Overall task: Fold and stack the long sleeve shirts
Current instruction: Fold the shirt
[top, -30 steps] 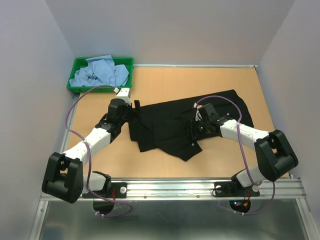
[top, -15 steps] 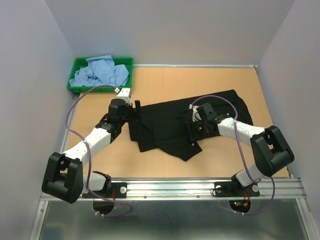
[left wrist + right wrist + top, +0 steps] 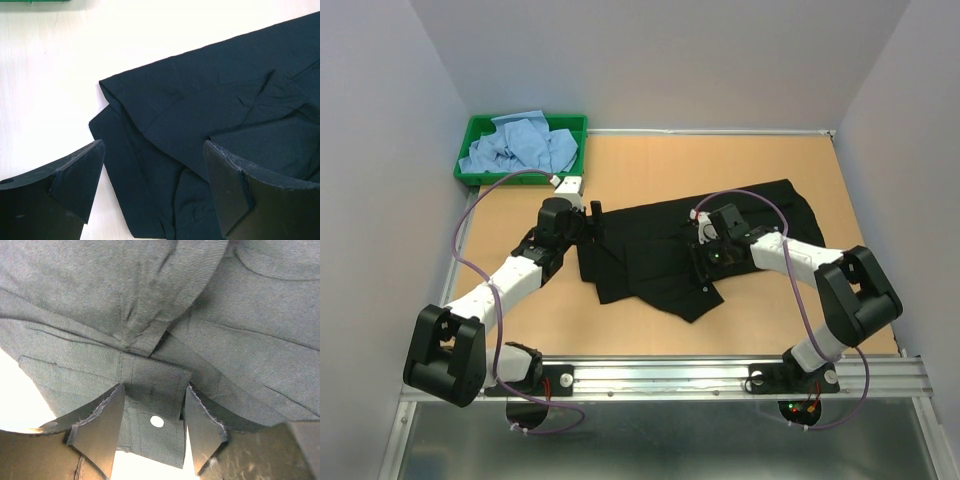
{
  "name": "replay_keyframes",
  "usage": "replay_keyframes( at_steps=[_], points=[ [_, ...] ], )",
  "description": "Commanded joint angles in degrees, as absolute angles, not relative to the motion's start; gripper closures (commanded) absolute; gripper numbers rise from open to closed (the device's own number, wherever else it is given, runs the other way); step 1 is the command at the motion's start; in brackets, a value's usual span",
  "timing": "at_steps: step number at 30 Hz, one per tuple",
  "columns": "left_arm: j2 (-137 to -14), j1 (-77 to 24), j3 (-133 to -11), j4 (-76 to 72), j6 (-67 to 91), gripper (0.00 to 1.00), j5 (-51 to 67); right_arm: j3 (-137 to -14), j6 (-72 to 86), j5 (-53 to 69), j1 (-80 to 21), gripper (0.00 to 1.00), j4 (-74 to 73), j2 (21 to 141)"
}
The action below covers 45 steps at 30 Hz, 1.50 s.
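- A black shirt [image 3: 640,252] lies spread and creased across the middle of a pale wooden surface [image 3: 650,160], reaching from near the left arm out towards the right side.
- The left hand [image 3: 592,218] hovers at the shirt's left edge. It is released: in its wrist view the two fingers stand wide apart over a folded corner of black cloth, with nothing between them.
- The right hand [image 3: 704,262] is low over the near middle of the shirt. It is released too, its fingers [image 3: 107,412] parted on either side of a flat flap carrying a small pale button [image 3: 157,421].
- Crumpled light blue shirts [image 3: 520,145] sit heaped in a green tray [image 3: 468,172] at the far left corner, well apart from the black shirt.
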<state>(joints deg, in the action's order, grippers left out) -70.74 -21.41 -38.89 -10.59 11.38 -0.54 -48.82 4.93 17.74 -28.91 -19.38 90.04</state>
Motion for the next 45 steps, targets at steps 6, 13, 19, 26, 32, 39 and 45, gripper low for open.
replay_keyframes(
  at_steps=[6, 13, 19, 26, 32, 39, 45],
  points=[
    [-68.82, -21.80, -38.85, -12.66, 10.46, 0.09, -0.97, -51.07, 3.08, 19.86, -29.62, 0.62, -19.25, 89.56],
    [-68.73, -21.88, -39.11, -12.39, 10.90, 0.09, -0.44, -50.54, 2.73, 19.77, -29.62, 0.89, -19.25, 87.28],
    [-67.85, -21.97, -39.64, -10.38, 12.83, 0.09, -1.31, -52.02, 1.85, 20.48, -29.71, 0.99, -20.82, 82.54],
    [-66.80, -21.97, -41.21, -6.52, 15.11, 0.09, -2.54, -57.73, -3.60, 25.65, -29.62, 0.99, -29.08, 75.42],
    [-59.42, -21.97, -41.22, -1.25, 16.52, 0.08, -10.71, -59.68, -4.75, 29.00, -29.62, 0.99, -33.39, 67.69],
    [-49.94, -21.97, -38.23, 1.84, 16.35, 0.09, -16.34, -61.52, -3.52, 34.97, -29.71, 0.99, -34.10, 58.20],
    [-41.59, -21.97, -36.30, 2.90, 17.49, 0.09, -19.42, -62.31, -4.04, 39.55, -29.62, 0.99, -35.77, 50.99]
  ],
)
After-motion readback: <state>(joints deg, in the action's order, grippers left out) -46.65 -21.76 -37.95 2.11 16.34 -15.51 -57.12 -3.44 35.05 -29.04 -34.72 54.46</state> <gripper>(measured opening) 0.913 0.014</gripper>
